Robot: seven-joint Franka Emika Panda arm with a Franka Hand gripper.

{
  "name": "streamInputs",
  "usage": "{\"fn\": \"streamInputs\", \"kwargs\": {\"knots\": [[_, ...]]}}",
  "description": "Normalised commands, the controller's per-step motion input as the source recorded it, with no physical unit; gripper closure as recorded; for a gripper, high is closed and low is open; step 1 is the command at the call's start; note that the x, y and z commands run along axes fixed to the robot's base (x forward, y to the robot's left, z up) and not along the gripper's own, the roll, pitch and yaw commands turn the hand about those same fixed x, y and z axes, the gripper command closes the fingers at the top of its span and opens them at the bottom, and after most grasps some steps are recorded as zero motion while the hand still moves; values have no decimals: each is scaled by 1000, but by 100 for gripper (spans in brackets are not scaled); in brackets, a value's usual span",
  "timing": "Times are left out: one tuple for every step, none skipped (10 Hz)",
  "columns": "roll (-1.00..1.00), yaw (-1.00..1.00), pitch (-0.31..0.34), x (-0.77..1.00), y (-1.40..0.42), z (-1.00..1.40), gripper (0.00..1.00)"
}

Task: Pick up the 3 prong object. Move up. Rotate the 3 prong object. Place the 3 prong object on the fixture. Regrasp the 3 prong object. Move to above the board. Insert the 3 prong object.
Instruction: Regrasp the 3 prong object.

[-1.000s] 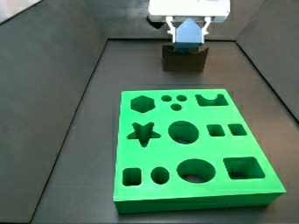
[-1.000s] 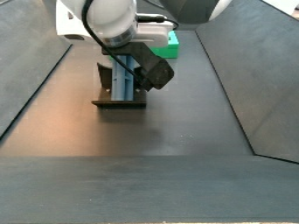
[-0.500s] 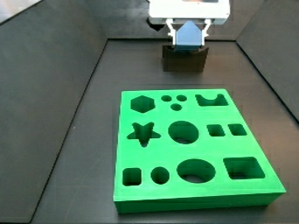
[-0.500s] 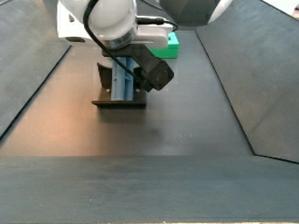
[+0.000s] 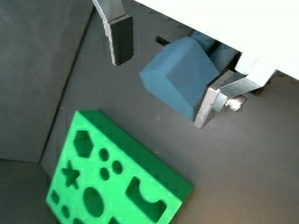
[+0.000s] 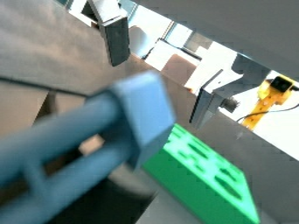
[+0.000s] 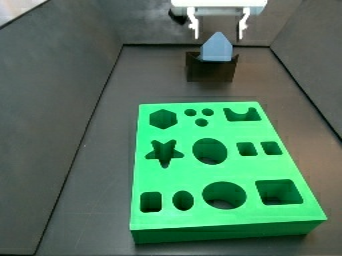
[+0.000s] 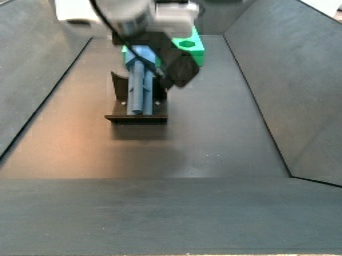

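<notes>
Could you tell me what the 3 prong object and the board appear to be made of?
The 3 prong object, standing in the fixture below the open hand, looks like matte blue-grey plastic: uniform colour, moulded ridges, no shine. The board seems to be bright green plastic or possibly foam, with clean-edged cut-outs; the look leaves that open.
</notes>
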Motion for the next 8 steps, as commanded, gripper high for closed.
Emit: {"fn": "streamInputs", "kwargs": {"knots": [[28, 9, 13, -29, 9, 1000, 0], [30, 10, 29, -31, 11, 855, 0], [34, 7, 48, -27, 13, 602, 0], [37, 5, 58, -27, 14, 474, 0], [39, -4, 73, -21, 16, 219, 0], [1000, 42, 69, 135, -612, 759, 0], [1000, 42, 68, 127, -570, 681, 0], [1000, 41, 66, 85, -484, 598, 0]]}}
